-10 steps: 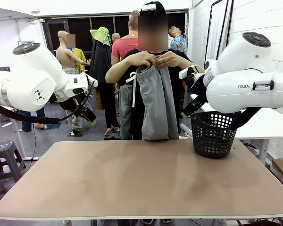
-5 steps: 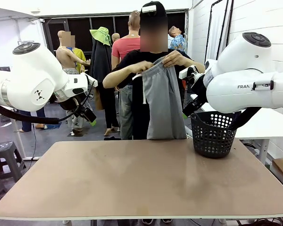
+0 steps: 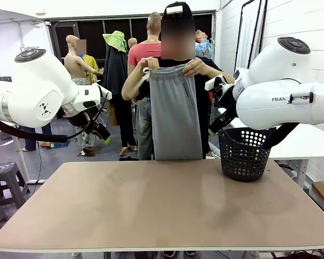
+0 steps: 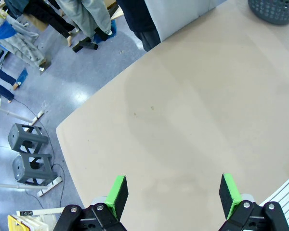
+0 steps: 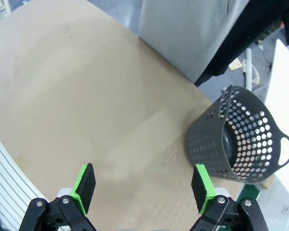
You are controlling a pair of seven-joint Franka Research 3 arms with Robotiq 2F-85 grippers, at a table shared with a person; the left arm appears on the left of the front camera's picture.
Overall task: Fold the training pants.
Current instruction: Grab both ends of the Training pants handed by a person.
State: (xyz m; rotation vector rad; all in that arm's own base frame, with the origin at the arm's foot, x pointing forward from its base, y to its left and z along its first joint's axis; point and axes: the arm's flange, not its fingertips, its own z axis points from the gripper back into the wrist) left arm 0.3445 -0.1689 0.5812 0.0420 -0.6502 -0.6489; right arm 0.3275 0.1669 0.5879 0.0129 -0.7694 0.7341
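The training pants (image 3: 175, 116) are light grey and hang flat in front of a person at the far side of the table. The person's two hands (image 3: 151, 66) grip the waistband at chest height. The hems reach down to the table's far edge. The pants' lower part shows at the top of the left wrist view (image 4: 183, 14) and of the right wrist view (image 5: 188, 29). My left gripper (image 3: 101, 134) hovers high at the left, open and empty, with green pads (image 4: 118, 192) wide apart. My right gripper (image 3: 213, 127) hangs above the basket side, open too (image 5: 143, 185).
A dark perforated basket (image 3: 243, 156) stands on the brown table (image 3: 162, 205) at the far right, also seen in the right wrist view (image 5: 241, 139). Grey stools (image 4: 26, 154) stand on the floor beyond the table's left edge. Mannequins stand behind the person.
The person has shaken the bunched pants out and lifted the waistband, so they now hang spread and flat. Both arms have stayed still.
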